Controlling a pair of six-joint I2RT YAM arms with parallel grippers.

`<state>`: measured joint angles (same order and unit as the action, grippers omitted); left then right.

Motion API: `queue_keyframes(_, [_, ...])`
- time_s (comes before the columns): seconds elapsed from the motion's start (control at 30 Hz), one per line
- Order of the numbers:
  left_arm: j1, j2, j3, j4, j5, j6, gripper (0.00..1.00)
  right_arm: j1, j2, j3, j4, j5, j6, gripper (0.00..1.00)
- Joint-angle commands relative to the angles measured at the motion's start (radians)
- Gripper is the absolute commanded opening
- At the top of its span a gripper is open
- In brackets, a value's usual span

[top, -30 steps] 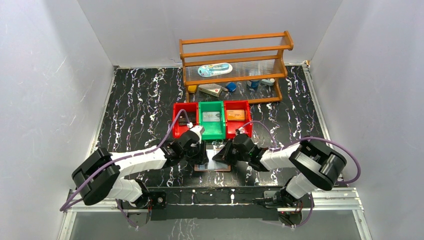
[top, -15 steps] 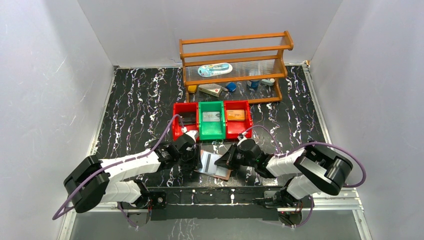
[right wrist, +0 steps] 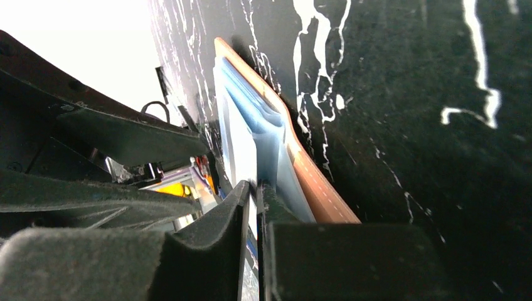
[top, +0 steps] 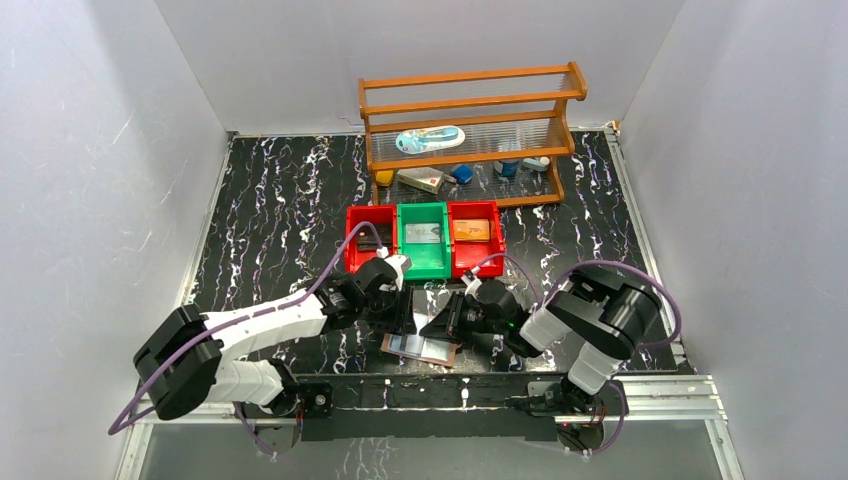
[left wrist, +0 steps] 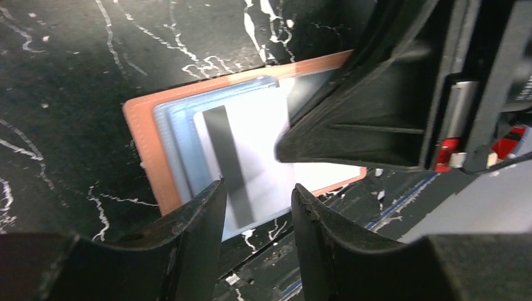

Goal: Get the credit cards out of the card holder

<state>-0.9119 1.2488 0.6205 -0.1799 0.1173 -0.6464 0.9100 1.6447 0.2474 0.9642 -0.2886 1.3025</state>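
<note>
Marbled table point(top: 270, 200), card holder point(top: 420, 348) near front edge

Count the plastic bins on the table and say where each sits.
3. One red bin on the left, a green bin in the middle, a second red bin on the right, touching in a row before the wooden rack. None appears hidden.

Likely a lab: white-walled enclosure point(top: 100, 150), marbled table point(top: 270, 200).
</note>
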Motion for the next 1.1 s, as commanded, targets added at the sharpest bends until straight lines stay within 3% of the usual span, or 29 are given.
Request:
queue_keyframes(0.0, [-0.002, 0.022, 0.028, 0.025, 0.087, 0.005, 0.42, 0.002, 0.061, -0.025, 0.194, -0.046, 0.025, 0.17])
queue_keyframes(0.17, [-0.003, 0.065, -0.025, 0.045, 0.091, -0.033, 0.39, -0.001, 0.082, -0.006, 0.160, -0.045, 0.038, 0.18])
queue_keyframes(0.3, [-0.002, 0.059, -0.066, 0.004, -0.031, -0.069, 0.36, -0.003, 0.077, -0.019, 0.129, -0.014, 0.053, 0.18])
queue_keyframes(0.43, [-0.003, 0.044, -0.076, 0.005, -0.041, -0.042, 0.36, 0.001, 0.067, 0.015, 0.088, -0.007, 0.042, 0.19])
queue_keyframes(0.53, [-0.002, 0.042, -0.081, 0.000, -0.032, -0.020, 0.35, 0.008, 0.052, 0.048, -0.007, 0.020, 0.036, 0.30])
queue_keyframes(0.7, [-0.002, -0.001, -0.131, 0.020, -0.030, -0.032, 0.34, 0.033, -0.004, 0.127, -0.216, 0.101, -0.001, 0.31])
queue_keyframes(1.07, [-0.003, -0.102, -0.169, 0.017, -0.049, -0.039, 0.34, 0.079, -0.026, 0.260, -0.418, 0.177, -0.103, 0.05])
